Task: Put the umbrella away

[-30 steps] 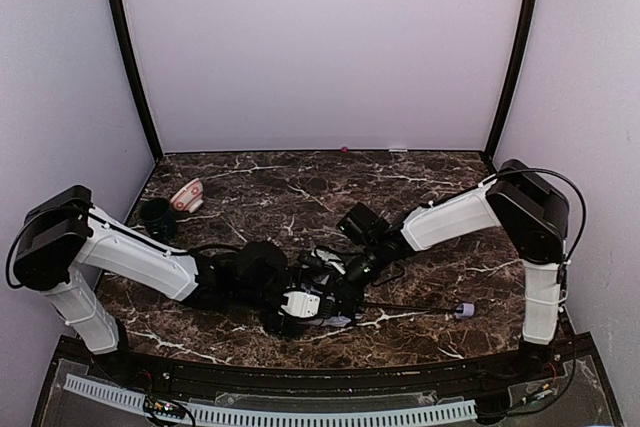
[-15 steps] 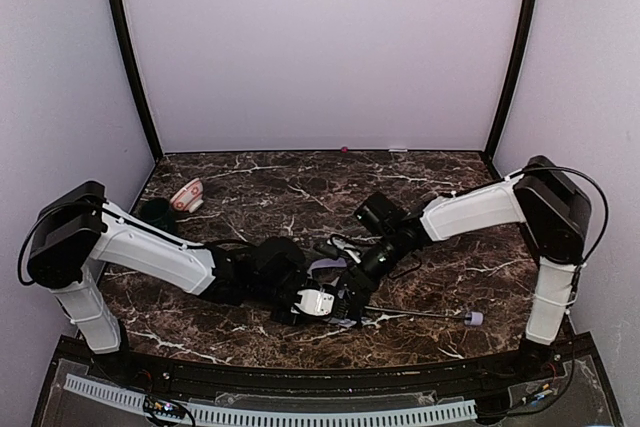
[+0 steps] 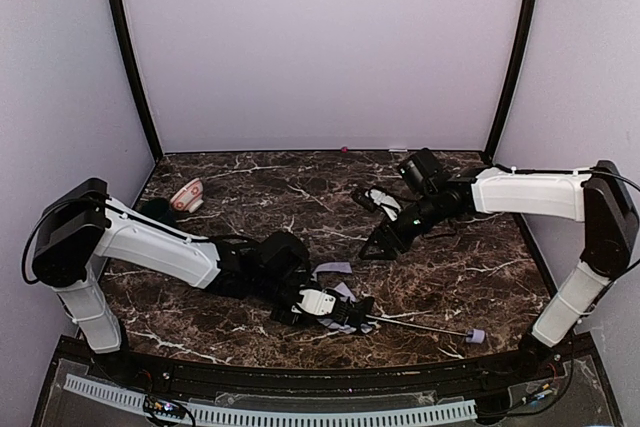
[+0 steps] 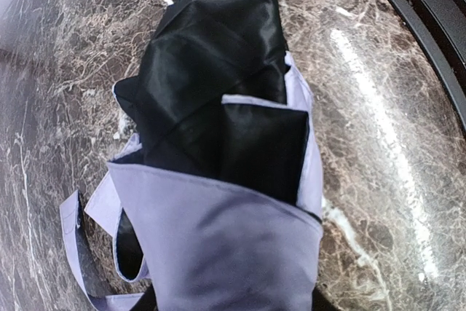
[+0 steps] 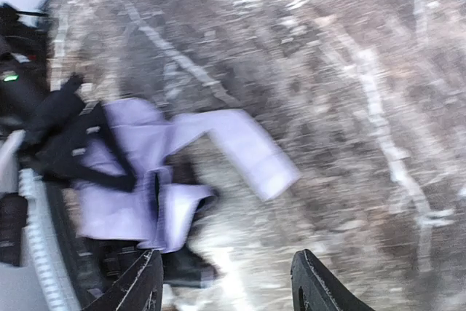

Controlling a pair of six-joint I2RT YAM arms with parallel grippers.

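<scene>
The umbrella (image 3: 345,299) lies folded on the marble table near the front middle. Its thin black shaft (image 3: 420,327) runs right to the small lavender knob (image 3: 476,335). My left gripper (image 3: 343,312) is shut on the bunched canopy. In the left wrist view the lavender and black canopy (image 4: 218,180) fills the middle of the frame and hides my fingers. The fabric strap (image 3: 332,269) lies loose beside it. My right gripper (image 3: 377,246) is open and empty, up and to the right of the umbrella. In its blurred view the umbrella (image 5: 131,172) and the strap (image 5: 247,151) lie ahead of its spread fingertips (image 5: 142,282).
A red-patterned bowl (image 3: 187,194) lies on its side at the back left, with a dark cup (image 3: 157,215) next to it. The table's black front rim (image 3: 320,372) is close in front of the umbrella. Lavender walls enclose the table.
My right gripper has drawn away from the umbrella, up and to the right. My left gripper has shifted the umbrella right and toward the front edge; the knob moved with it.
</scene>
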